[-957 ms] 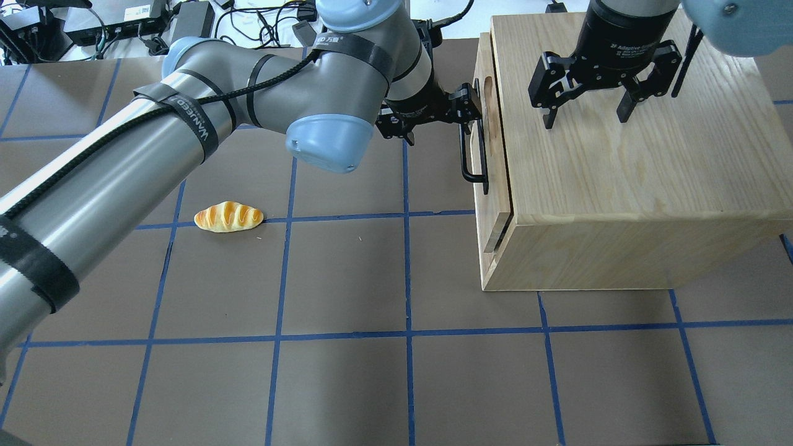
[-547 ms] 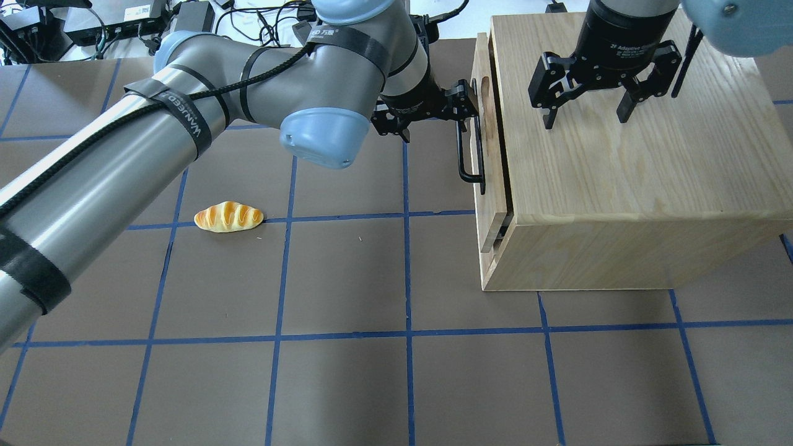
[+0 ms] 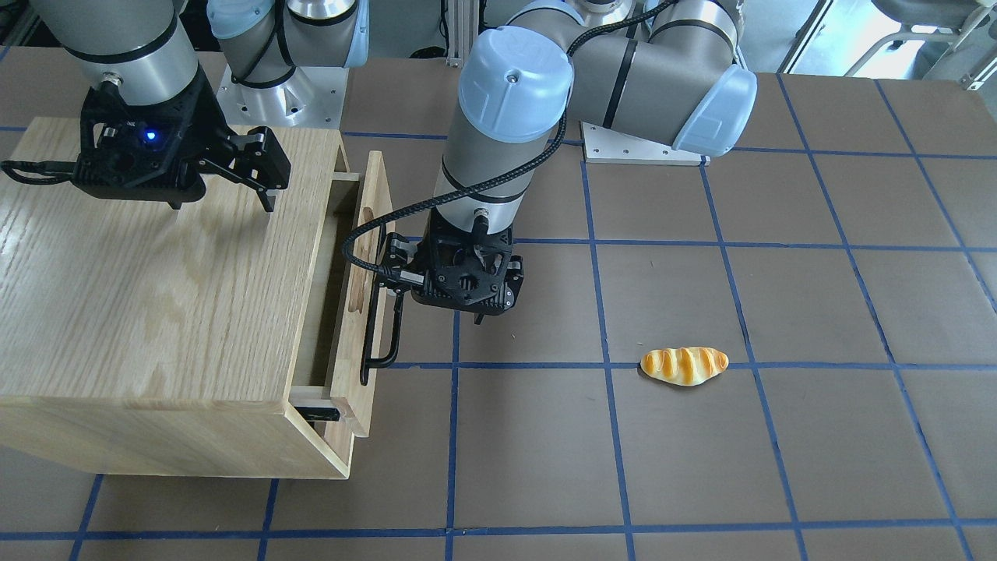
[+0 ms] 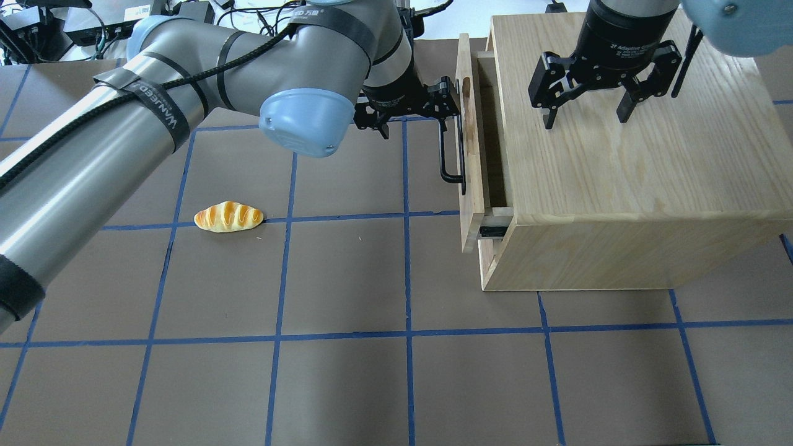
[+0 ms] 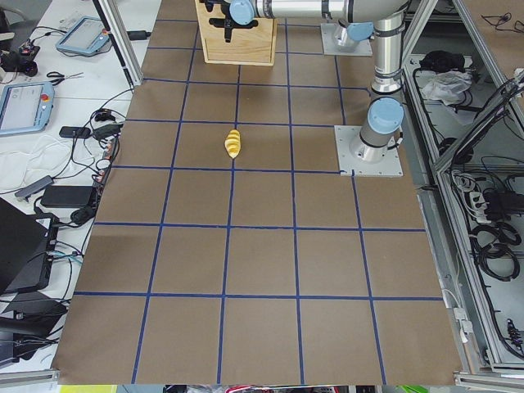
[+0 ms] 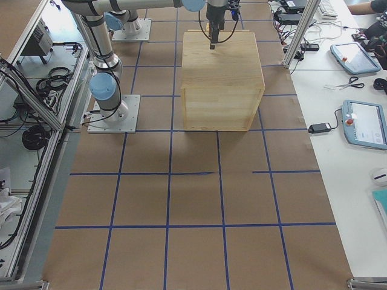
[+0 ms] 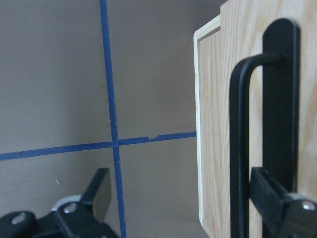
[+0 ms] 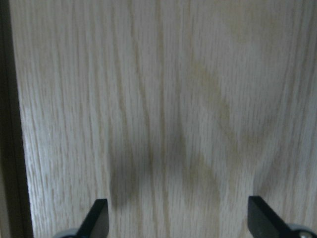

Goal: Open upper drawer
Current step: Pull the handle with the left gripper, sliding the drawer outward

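Note:
The upper drawer [image 4: 469, 142] of light oak stands partly pulled out of the cabinet [image 4: 619, 186], its black side rail showing. My left gripper [image 4: 443, 114] is at the far end of the black bar handle [image 4: 445, 152]. In the left wrist view the gripper [image 7: 181, 173] is open, with the handle [image 7: 237, 148] between the fingers and one finger [image 7: 277, 203] behind the bar, against the drawer front. My right gripper [image 4: 585, 121] is open with its fingertips at the cabinet's top; it also shows in the right wrist view [image 8: 178, 208].
A toy bread roll [image 4: 228, 217] lies on the brown mat to the left of the drawer. The cabinet [image 3: 140, 296] fills the right part of the table. Cables and power bricks lie beyond the far edge.
The drawer has slid out to the left, from nearly shut to clearly open, with my left gripper moving left along with the handle. The right gripper has not moved.

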